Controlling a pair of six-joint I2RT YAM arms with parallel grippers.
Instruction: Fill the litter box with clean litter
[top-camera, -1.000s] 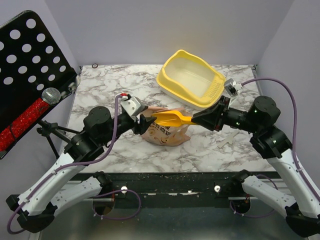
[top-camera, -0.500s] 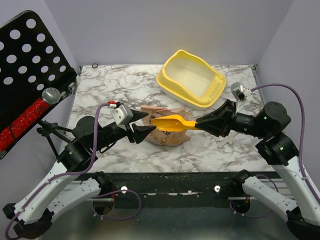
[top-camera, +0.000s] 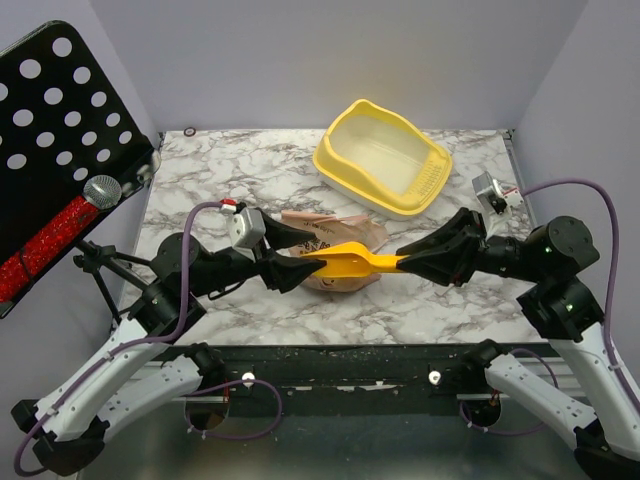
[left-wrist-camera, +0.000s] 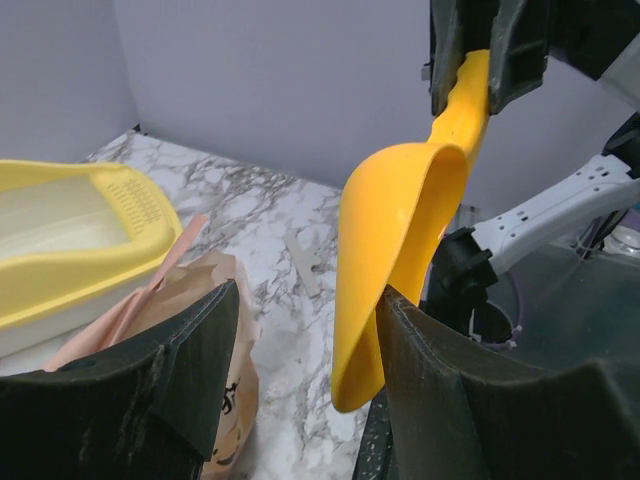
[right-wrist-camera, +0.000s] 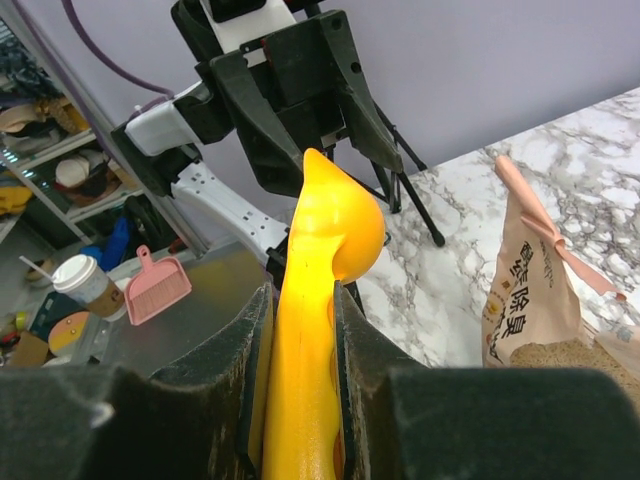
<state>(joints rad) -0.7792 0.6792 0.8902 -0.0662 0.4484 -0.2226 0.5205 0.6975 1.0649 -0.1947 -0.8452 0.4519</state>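
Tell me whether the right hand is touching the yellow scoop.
Touching. The right wrist view shows the right hand clamped on the scoop handle, fingers flush against both sides.

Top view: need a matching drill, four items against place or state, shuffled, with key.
Items
1. scoop
2. litter box
3. bag
4. left gripper

Place or state
A. open, the scoop's bowl between its fingers
B. lying on the table between the two arms, below the scoop
C. far part of the table, beyond the bag, right of centre
D. held by its handle in the right gripper

Pairs: 1-D, 2-C, 3-B, 4-A
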